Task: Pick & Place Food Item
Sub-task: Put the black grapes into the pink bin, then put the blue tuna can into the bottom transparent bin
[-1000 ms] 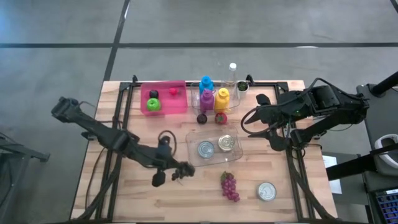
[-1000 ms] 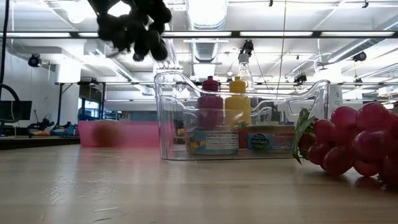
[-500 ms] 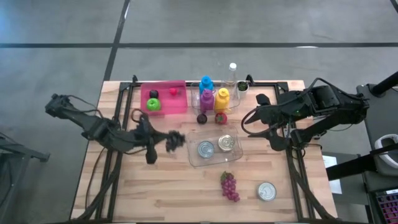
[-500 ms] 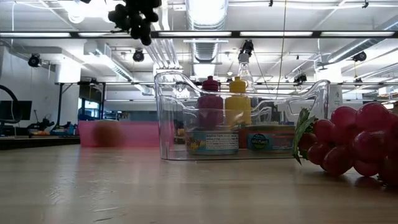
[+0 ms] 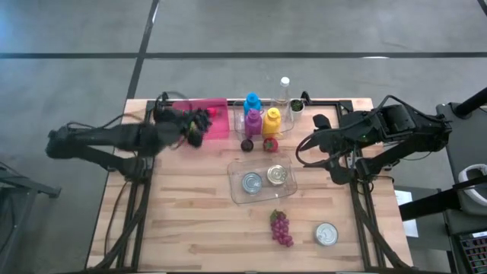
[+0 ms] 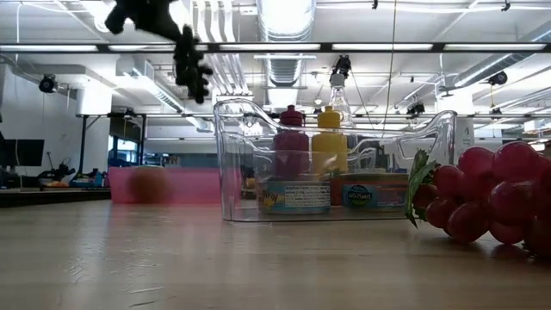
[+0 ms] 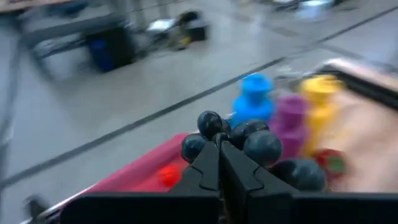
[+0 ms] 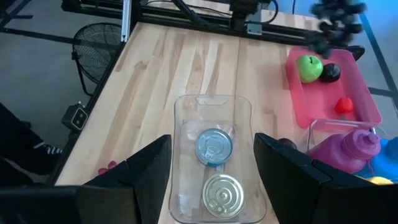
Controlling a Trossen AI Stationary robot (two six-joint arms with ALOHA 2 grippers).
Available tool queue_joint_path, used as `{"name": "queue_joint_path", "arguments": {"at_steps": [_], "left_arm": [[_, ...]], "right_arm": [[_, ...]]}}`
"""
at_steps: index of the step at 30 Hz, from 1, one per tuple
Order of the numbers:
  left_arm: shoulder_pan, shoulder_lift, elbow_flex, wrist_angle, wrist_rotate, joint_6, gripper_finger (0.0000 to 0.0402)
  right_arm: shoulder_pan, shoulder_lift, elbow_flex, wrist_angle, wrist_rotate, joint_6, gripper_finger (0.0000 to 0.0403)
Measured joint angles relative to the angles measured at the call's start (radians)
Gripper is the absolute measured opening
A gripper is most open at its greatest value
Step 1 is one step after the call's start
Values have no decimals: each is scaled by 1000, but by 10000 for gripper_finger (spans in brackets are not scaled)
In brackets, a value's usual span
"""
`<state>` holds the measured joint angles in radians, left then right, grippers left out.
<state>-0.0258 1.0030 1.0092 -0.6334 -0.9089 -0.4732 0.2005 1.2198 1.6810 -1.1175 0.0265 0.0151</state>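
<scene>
A red grape bunch (image 5: 281, 228) and a can (image 5: 326, 234) are lying nearest. Behind them a clear bin (image 5: 237, 166) is holding two cans. Farther back, the left gripper (image 7: 221, 146) is clamping a dark grape bunch (image 7: 252, 144) above the pink tray (image 5: 221, 128). The right gripper (image 5: 318, 141) is waiting, fingers apart.

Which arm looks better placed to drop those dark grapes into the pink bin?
Left. Its gripper already holds the dark grapes over the pink bin; the right gripper waits open, across the table.
</scene>
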Motion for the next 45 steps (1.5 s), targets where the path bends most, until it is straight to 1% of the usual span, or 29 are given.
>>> {"name": "queue_joint_path", "arguments": {"at_steps": [1, 5, 9, 12, 14, 17, 24, 31, 37, 45], "left_arm": [[59, 1, -1, -7, 29, 0, 0], [311, 30, -2, -24, 207, 9, 0], [523, 95, -2, -23, 367, 35, 0], [630, 157, -2, -21, 458, 36, 0], [669, 198, -2, -21, 492, 36, 0], [683, 259, -2, -19, 521, 50, 0], [676, 377, -2, -14, 536, 58, 0], [676, 406, -3, -4, 540, 53, 13], [676, 406, -3, 3, 555, 17, 50], [676, 406, -2, 7, 559, 2, 128]], "right_arm": [[0, 0, 0, 0, 0, 0, 224], [0, 0, 0, 2, 0, 2, 224], [0, 0, 0, 2, 1, 3, 224], [0, 0, 0, 2, 1, 3, 224], [0, 0, 0, 2, 1, 4, 224], [0, 0, 0, 2, 1, 3, 224], [0, 0, 0, 1, 0, 3, 224], [0, 0, 0, 1, 1, 3, 224], [0, 0, 0, 1, 1, 0, 224], [0, 0, 0, 1, 1, 3, 224]]}}
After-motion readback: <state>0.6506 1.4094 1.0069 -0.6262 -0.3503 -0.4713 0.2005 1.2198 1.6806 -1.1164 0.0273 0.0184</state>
